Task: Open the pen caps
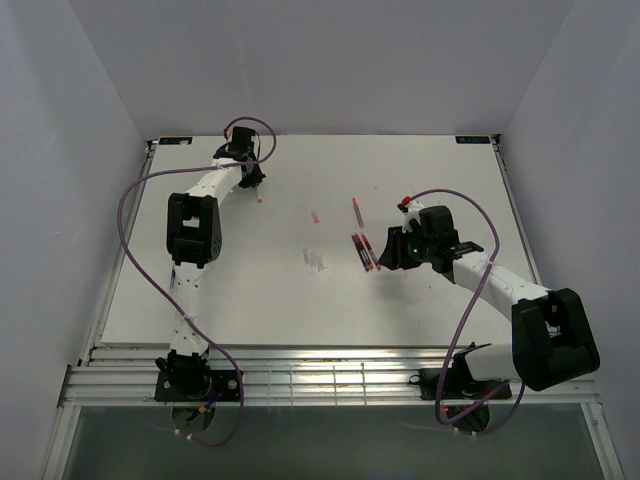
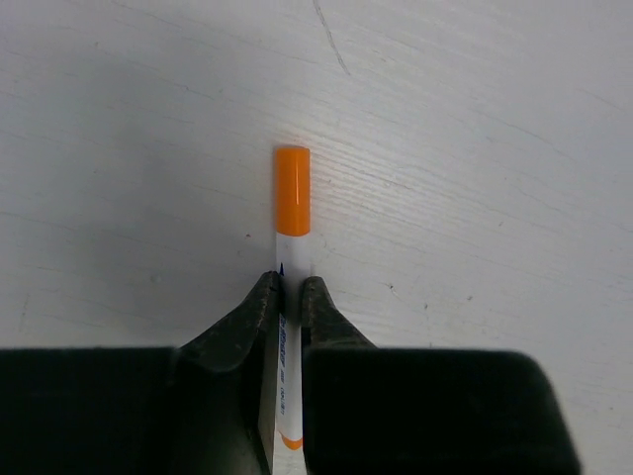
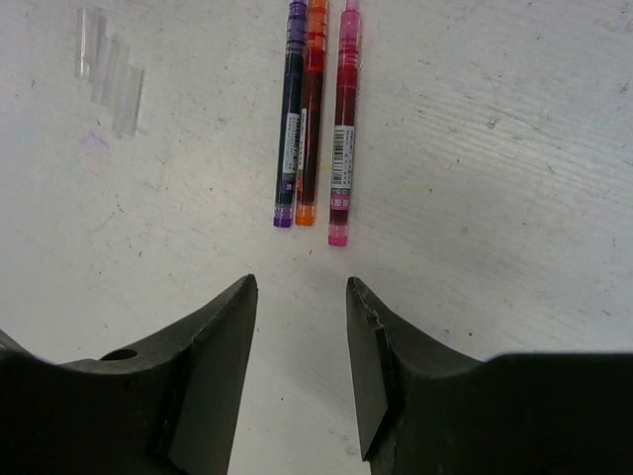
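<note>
Left wrist view, left gripper (image 2: 291,289) clamped on white pen (image 2: 294,253), orange cap (image 2: 292,190) fitted; right wrist view, right gripper (image 3: 301,287) apart below three pens (image 3: 312,119).

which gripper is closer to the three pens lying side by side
Right. The right gripper sits open just short of the three pens, not touching. The left gripper is far away, shut on an orange-capped pen.

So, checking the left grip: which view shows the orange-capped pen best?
Left wrist: the pen fills the centre, white barrel pinched between the fingers, orange cap on. The top view shows only an orange speck by the left arm's tip; the right wrist view misses it.
</note>
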You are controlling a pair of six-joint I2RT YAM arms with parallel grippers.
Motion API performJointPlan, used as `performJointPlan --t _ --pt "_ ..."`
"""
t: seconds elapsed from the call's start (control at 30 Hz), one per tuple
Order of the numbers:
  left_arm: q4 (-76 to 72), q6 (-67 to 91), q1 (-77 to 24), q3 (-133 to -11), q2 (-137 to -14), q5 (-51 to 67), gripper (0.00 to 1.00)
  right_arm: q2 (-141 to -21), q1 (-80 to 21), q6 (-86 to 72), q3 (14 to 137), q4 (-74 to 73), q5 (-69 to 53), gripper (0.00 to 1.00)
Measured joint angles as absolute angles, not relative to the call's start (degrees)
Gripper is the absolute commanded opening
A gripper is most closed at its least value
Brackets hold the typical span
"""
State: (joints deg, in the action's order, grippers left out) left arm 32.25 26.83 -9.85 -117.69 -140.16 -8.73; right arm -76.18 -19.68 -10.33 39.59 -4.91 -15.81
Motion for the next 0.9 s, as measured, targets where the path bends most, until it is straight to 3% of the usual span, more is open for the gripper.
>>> performJointPlan --t 0.07,0.43,0.63,0.9 --pt "31.9 26.6 -9.9 -117.5 -140.2 -8.4 0.00 -76.0 -19.7 -10.4 39.4 -5.0 -15.9 0.48" --pt "33.1 27.7 -10.1 -107.9 -132.4 -6.3 0.00 -71.9 -19.7 -14.1 37.8 -3.9 -19.4 0.48" --pt "33.6 29.2 -12.9 -93.6 -114.6 -0.2 0.00 -71.5 -22.5 -21.2 36.1 0.5 -25.1 0.54" --pt "28.2 35.4 -25.8 -73.2 -90.8 2.5 0.00 -73.0 -35.7 -27.7 39.0 4.6 -25.1 0.65"
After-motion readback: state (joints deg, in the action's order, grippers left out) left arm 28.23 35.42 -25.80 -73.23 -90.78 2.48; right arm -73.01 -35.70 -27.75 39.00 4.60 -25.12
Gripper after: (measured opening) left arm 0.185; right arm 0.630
